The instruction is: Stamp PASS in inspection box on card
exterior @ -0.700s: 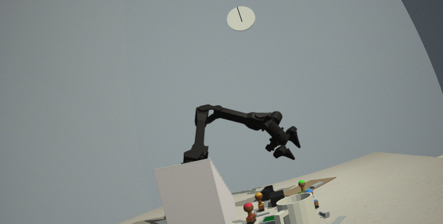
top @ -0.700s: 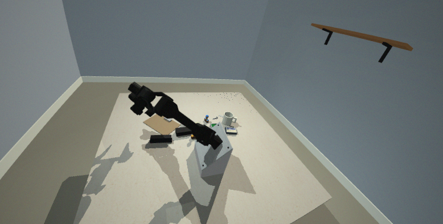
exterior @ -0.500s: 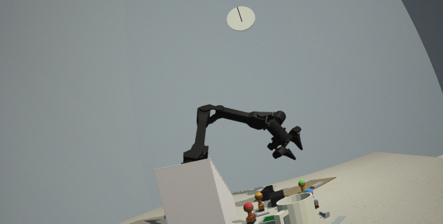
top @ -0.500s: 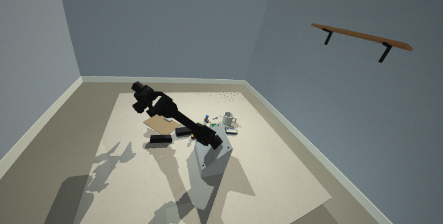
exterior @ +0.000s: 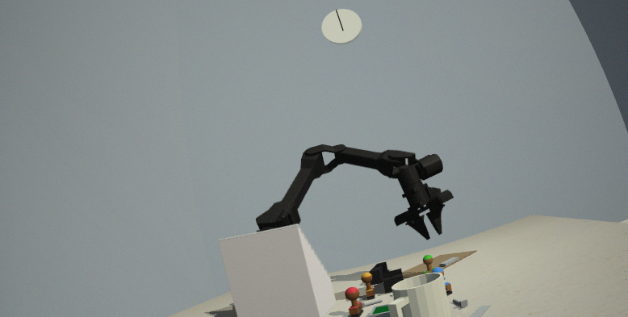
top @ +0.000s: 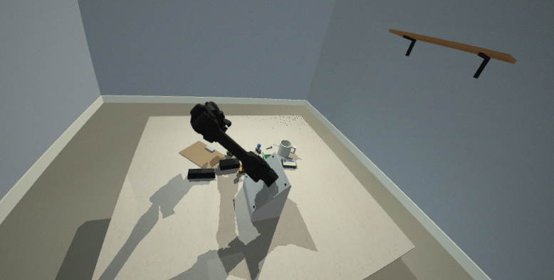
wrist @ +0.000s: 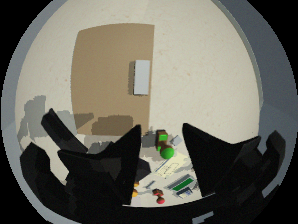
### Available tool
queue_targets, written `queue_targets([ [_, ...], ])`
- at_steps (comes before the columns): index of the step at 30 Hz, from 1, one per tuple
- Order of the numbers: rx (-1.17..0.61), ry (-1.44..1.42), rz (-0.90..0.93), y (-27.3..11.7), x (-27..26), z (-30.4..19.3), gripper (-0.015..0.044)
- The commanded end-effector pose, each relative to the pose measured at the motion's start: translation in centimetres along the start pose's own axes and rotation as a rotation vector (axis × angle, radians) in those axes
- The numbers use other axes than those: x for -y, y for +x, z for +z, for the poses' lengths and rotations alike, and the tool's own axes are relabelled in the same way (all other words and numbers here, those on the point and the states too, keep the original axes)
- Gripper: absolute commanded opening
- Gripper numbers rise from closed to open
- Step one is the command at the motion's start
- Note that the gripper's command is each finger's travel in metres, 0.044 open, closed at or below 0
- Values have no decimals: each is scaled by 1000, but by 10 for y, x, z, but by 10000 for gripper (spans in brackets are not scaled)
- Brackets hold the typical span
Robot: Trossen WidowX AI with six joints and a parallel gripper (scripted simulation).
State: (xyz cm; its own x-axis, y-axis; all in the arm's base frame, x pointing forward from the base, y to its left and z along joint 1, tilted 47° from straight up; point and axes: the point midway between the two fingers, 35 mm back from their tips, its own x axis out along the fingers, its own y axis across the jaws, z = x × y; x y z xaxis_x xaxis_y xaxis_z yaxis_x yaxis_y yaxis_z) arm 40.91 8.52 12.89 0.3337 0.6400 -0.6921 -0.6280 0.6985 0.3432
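My gripper (exterior: 434, 235) (wrist: 161, 128) is partly open and empty, high above the bench and pointing down. A stamp with a green knob (exterior: 428, 258) (wrist: 167, 152) stands below the fingers, near the cardboard's edge; its lettering cannot be read. A pale card (wrist: 171, 167) with printed outlines lies beyond it in the wrist view. A green ink pad (wrist: 182, 184) (exterior: 381, 310) lies past the card. Other stamps have a red knob (exterior: 352, 293) (wrist: 160, 200), an orange knob (exterior: 366, 277) and a blue knob (top: 258, 145) (exterior: 437, 270).
A brown cardboard sheet (top: 195, 153) (wrist: 100, 75) carries a grey block (wrist: 142, 77). Two black blocks (top: 201, 174) (top: 229, 164) lie near it. A white mug (top: 285, 149) (exterior: 424, 297) stands beyond the stamps. The arm's grey pedestal (top: 270, 208) (exterior: 268, 270) rises behind the ink pad.
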Motion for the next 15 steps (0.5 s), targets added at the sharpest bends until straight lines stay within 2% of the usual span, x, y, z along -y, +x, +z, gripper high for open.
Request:
queue_targets([
  [1, -124, 694, 99, 3, 30, -64, 211],
  [3, -146, 821, 116, 2, 33, -74, 211],
  [15, -147, 826, 117, 1, 30, -73, 211],
])
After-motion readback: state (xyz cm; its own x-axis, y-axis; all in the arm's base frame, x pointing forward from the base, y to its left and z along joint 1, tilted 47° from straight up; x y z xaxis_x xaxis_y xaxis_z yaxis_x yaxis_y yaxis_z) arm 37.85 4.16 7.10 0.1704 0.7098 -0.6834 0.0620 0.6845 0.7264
